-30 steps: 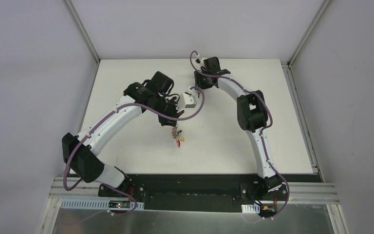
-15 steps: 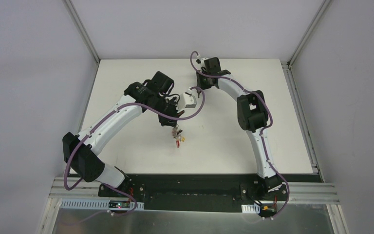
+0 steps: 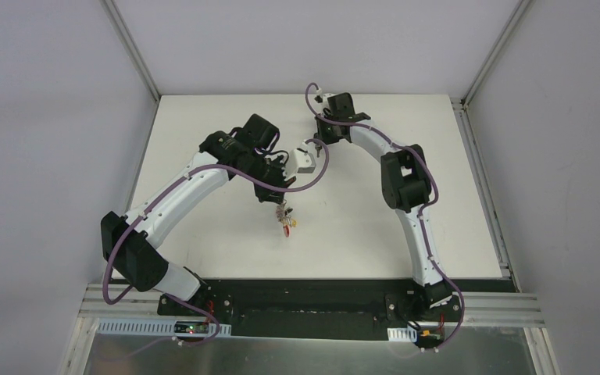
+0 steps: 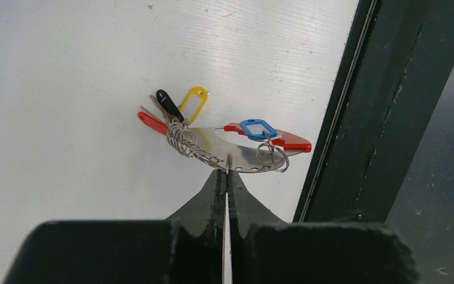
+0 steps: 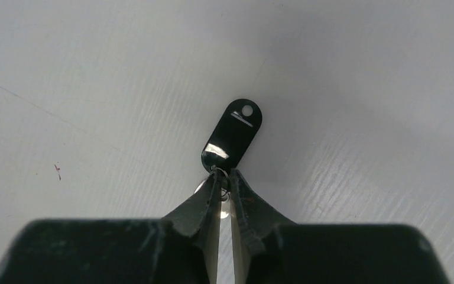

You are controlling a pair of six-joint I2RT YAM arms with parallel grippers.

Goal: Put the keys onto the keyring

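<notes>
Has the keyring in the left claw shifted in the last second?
No. In the top view the keyring stays put, just as far from the table's near edge.

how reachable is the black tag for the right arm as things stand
Probably yes: the right pincer sits right at the black tag, tips seemingly pinched on its near end, nothing between. The left pincer, shut on the keyring, is not in its way.
</notes>
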